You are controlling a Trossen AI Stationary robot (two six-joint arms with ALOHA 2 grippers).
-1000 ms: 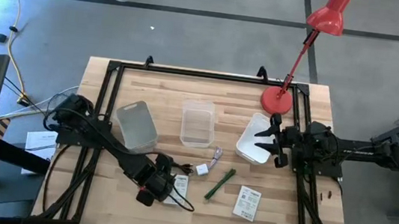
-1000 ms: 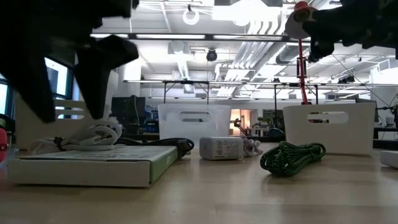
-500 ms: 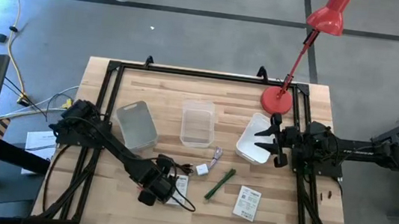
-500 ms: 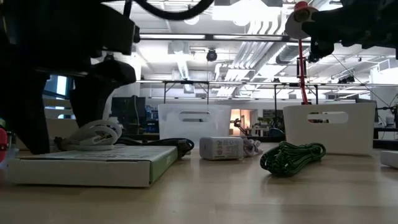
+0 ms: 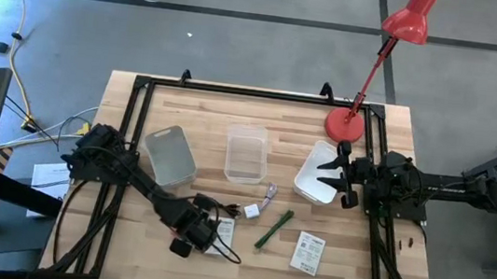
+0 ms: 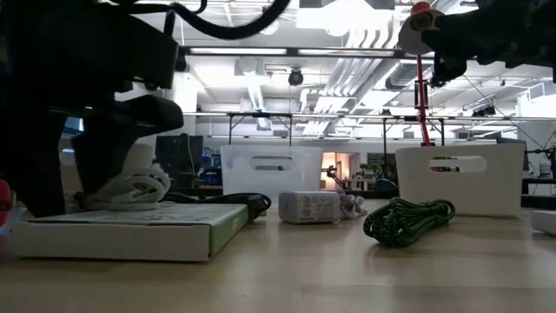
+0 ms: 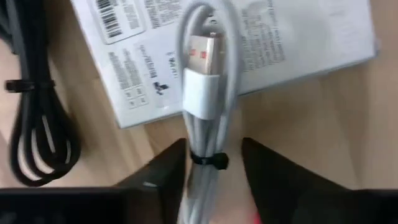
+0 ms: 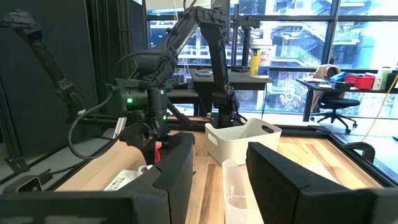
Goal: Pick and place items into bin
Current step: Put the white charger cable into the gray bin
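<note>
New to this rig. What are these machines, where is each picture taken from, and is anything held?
Two dark robot arms work at a wooden table. One picture looks straight down, one level across the tabletop, one from each wrist. The left gripper is at a white cable lying on a printed packet; it does not grip it yet. The right gripper hangs open and empty over a white bin. A green stick, a black cable and another packet lie loose.

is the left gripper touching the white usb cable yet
Not yet. In the left wrist view the left gripper's fingers stand on either side of the bundled white usb cable with a gap still showing.
</note>
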